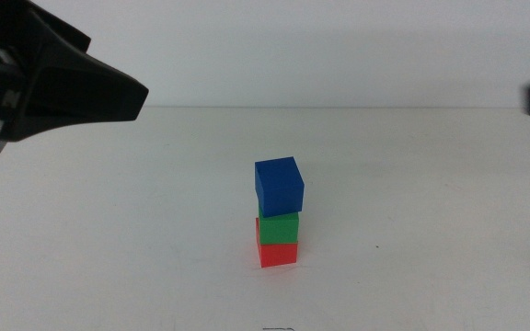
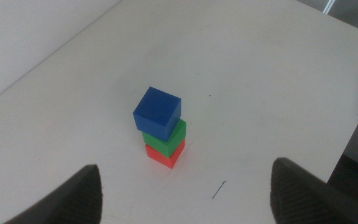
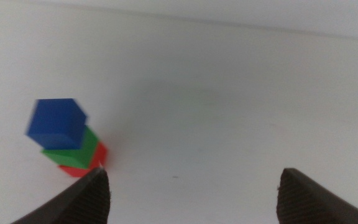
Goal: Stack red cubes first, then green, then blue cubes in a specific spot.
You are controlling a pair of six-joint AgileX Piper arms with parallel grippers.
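Both claws, left [image 2: 185,190] and right [image 3: 191,196], gape empty near the blue cube [image 1: 279,185]-green [image 1: 279,226]-red [image 1: 278,253] stack.

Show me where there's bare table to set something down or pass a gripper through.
The white table is bare on every side of the stack: blue cube on green cube on red cube. Only that central spot is taken. The left gripper hangs raised at the far left, jaws open; the right gripper, also open, sits at the right edge.

A plain white counter [image 1: 412,211] is seen, backed by a pale wall [image 1: 339,46]. A short thin dark mark [image 2: 219,189] is noticed on the counter surface — and a tiny dark speck [image 2: 209,96] farther away.
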